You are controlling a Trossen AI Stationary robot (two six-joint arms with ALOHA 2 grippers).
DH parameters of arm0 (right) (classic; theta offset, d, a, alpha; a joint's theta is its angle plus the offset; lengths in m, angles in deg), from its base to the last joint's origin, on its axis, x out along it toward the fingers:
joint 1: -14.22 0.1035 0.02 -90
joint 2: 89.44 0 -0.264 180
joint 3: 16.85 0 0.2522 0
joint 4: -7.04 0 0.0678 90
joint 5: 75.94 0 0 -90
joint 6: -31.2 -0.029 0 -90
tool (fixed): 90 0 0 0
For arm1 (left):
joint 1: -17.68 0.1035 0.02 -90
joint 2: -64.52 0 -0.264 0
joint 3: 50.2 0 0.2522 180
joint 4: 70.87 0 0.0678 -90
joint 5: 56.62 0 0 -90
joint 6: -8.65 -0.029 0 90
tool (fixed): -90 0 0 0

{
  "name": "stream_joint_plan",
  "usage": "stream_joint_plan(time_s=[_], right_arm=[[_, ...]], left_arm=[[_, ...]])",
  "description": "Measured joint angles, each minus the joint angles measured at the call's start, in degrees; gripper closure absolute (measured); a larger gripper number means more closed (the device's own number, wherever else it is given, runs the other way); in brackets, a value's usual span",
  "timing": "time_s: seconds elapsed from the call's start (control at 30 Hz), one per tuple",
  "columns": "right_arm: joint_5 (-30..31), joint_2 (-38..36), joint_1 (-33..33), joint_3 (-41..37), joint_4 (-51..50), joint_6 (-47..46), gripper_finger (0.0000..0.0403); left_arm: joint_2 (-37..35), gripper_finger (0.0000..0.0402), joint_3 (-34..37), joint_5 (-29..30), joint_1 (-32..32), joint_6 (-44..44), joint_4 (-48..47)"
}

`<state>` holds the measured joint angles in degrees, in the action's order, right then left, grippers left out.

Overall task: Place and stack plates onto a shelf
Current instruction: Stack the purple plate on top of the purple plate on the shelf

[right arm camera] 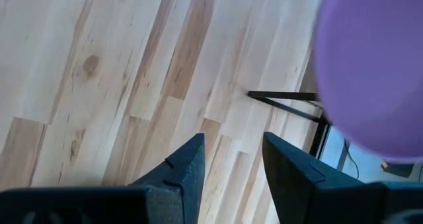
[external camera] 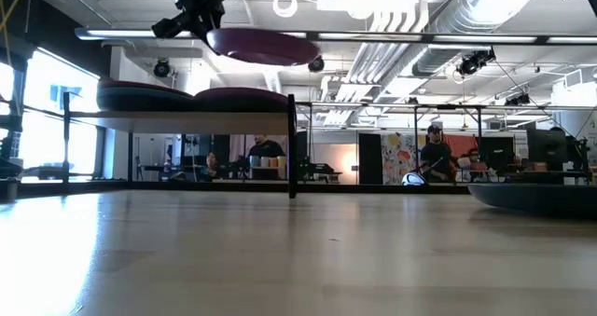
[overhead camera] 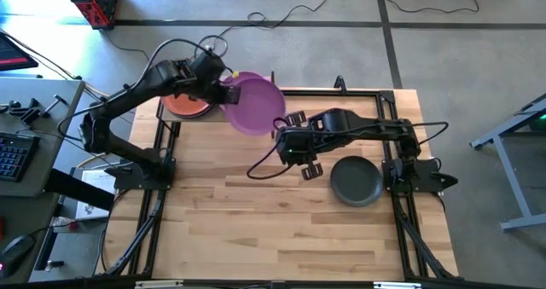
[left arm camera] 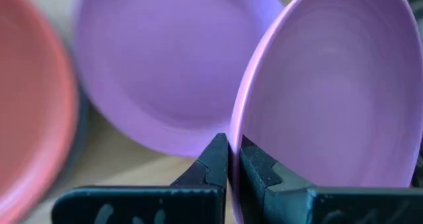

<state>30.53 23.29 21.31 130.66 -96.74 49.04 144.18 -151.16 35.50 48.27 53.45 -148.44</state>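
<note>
Plates like this purple plate (left arm camera: 330, 92) look stiff, smooth and light, so we pinch the thin rim. Our left pincer (left arm camera: 233, 159) is pressed on that rim, holding it up over the shelf (external camera: 187, 116) at the far left of the desk (overhead camera: 256, 229). Our right pincer (right arm camera: 231, 161) waits spread, near the grey plate (overhead camera: 357, 181).

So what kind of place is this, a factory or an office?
It looks like an open-plan lab or workshop. Exposed ducts run across the ceiling, people sit at desks behind the wooden table, and cables trail over the concrete floor.
</note>
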Motion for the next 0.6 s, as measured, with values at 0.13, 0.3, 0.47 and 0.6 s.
stream_joint_plan(time_s=[0.13,0.3,0.47,0.6], right_arm=[[0.0,0.0,0.0,0.0,0.0,-1.2,0.0274],[-0.2,0.0,0.0,0.0,0.0,-2.4,0.0274],[-0.2,0.0,0.0,0.0,0.0,-2.4,0.0274],[-0.2,0.0,0.0,0.0,0.0,-2.3,0.0274]], left_arm=[[0.0,0.0399,0.0,0.2,4.8,-0.9,-2.0],[0.0,0.0399,0.0,0.1,9.1,-1.1,-2.8],[0.7,0.0399,0.2,0.2,12.7,-2.0,-2.8],[1.8,0.0398,0.3,0.2,14.5,-2.0,-2.8]])
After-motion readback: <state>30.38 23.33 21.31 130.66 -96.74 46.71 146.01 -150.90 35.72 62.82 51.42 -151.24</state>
